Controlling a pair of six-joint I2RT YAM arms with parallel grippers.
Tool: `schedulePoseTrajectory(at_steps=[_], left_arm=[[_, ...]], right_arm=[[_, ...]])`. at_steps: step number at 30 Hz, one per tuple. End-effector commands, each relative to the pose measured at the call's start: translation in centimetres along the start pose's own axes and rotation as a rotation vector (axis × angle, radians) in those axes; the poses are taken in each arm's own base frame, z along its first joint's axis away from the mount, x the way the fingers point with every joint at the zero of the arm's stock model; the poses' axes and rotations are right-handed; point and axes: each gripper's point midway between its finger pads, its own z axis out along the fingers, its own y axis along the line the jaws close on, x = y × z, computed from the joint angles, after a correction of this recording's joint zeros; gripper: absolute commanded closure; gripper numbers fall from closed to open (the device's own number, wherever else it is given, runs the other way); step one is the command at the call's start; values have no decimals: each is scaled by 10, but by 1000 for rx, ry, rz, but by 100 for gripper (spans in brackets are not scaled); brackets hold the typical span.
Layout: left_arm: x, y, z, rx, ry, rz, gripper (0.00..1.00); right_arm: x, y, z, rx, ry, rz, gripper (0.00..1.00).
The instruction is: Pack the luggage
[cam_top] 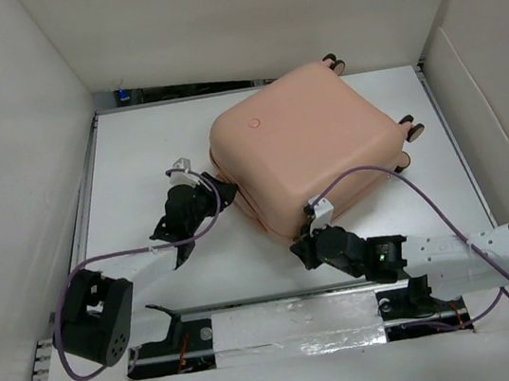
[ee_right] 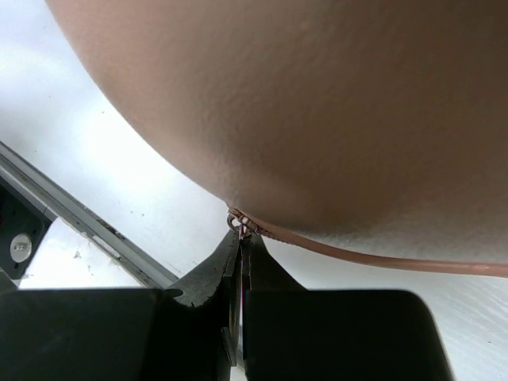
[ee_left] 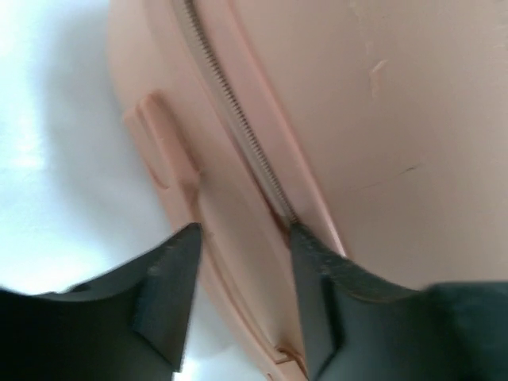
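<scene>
The luggage (cam_top: 305, 144) lies flat with its lid down on the tabletop (cam_top: 134, 151), nearer the far right corner. The right pincer (cam_top: 298, 246) is clamped on the zip pull (ee_right: 238, 225) at the case's near corner. The left pincer (cam_top: 224, 191) stands half apart, straddling the seam rim beside the zipper (ee_left: 238, 119). The step looks like zipping the case closed. Next, the right arm probably must draw the pull along the seam while the left steadies the shell.
</scene>
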Motion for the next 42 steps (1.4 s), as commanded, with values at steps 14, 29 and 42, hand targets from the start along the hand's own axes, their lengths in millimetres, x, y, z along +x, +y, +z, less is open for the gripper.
schedulePoseTrajectory(at_steps=[14,29,42], left_arm=[[32,24,11,-39,78,65,59],[26,32,9,-101,32,98,57],[43,32,8,-68,66,43,39]], right_arm=[[-32,34,-10,-105,-58,31,100],[-35,24,-18,-86,-80,23,100],[-52,-1,-26,-58,-130,43,100]])
